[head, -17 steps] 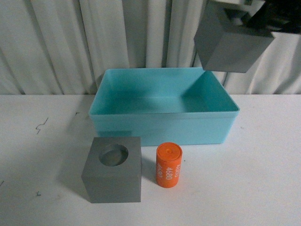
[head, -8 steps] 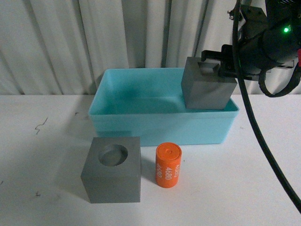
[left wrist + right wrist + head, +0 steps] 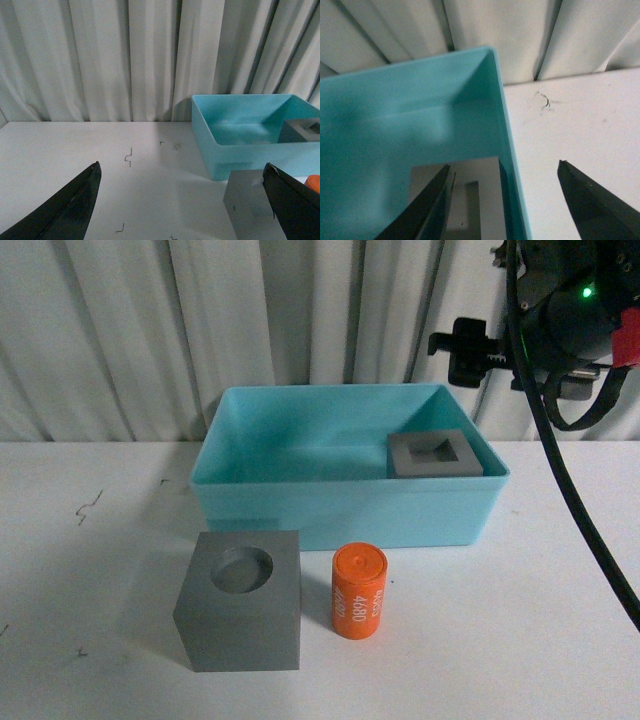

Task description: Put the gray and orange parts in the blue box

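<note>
The gray cube with a rectangular recess (image 3: 405, 462) lies inside the blue box (image 3: 345, 483), at its right end. It also shows in the right wrist view (image 3: 485, 200) and the left wrist view (image 3: 300, 131). My right gripper (image 3: 465, 352) is open and empty above the box's right wall, its jaws astride that wall (image 3: 502, 115). The gray cube with a round recess (image 3: 240, 625) and the orange "4680" cylinder (image 3: 359, 592) stand on the table in front of the box. My left gripper (image 3: 181, 167) is open and empty, high over the table left of that cube (image 3: 250, 200).
A pleated white curtain (image 3: 200, 320) hangs close behind the box. The white table (image 3: 90, 570) carries small dark marks (image 3: 128, 157) left of the box. The right arm's black cable (image 3: 570, 500) hangs down at the right.
My right gripper carried the rectangular-recess cube down into the blue box and let it go. The other cube and the cylinder have not moved.
</note>
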Available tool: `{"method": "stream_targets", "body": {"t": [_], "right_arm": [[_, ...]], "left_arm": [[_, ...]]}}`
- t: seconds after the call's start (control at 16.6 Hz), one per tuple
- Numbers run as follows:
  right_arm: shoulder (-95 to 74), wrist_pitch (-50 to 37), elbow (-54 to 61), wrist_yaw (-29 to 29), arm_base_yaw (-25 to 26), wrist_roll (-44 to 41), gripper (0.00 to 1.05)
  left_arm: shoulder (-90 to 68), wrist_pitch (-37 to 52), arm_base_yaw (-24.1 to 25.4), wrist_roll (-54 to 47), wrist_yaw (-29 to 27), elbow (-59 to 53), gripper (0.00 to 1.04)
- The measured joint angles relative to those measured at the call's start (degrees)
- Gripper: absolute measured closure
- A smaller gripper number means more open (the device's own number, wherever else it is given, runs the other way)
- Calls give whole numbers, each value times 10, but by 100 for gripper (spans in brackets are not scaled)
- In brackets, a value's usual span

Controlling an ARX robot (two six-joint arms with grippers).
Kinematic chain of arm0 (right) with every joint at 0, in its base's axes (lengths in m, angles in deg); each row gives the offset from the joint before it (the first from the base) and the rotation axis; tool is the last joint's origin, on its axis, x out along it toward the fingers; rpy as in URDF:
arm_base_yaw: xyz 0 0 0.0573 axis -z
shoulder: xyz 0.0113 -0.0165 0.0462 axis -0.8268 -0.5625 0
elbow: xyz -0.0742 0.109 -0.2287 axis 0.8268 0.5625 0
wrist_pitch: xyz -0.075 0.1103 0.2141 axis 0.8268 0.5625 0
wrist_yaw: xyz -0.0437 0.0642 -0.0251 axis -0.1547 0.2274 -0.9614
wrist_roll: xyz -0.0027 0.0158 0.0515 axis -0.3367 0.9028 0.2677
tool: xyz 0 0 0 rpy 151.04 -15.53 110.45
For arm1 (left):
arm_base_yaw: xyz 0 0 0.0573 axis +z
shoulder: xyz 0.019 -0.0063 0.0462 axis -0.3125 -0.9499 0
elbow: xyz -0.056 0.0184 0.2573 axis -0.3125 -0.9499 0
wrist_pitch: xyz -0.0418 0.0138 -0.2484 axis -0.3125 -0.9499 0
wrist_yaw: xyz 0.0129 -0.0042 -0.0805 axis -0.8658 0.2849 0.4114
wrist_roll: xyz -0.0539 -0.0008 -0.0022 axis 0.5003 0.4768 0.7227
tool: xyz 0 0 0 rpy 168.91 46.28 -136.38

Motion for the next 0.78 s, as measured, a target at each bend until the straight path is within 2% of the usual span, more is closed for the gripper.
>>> {"method": "stream_targets", "body": {"t": [0.12, 0.18, 0.36, 0.6, 0.78], "right_arm": [[107, -59, 79, -12, 7, 2, 13], [130, -67, 94, -10, 10, 2, 9], [183, -75, 124, -1, 16, 7, 4], [255, -73, 166, 11, 24, 16, 7], [397, -66, 271, 7, 32, 24, 6]], "left_arm": [[0, 0, 0, 0, 0, 0, 7], [0, 0, 0, 0, 0, 0, 7], [0, 0, 0, 0, 0, 0, 7], [0, 0, 0, 0, 0, 0, 7], [0, 0, 0, 0, 0, 0, 7]]}}
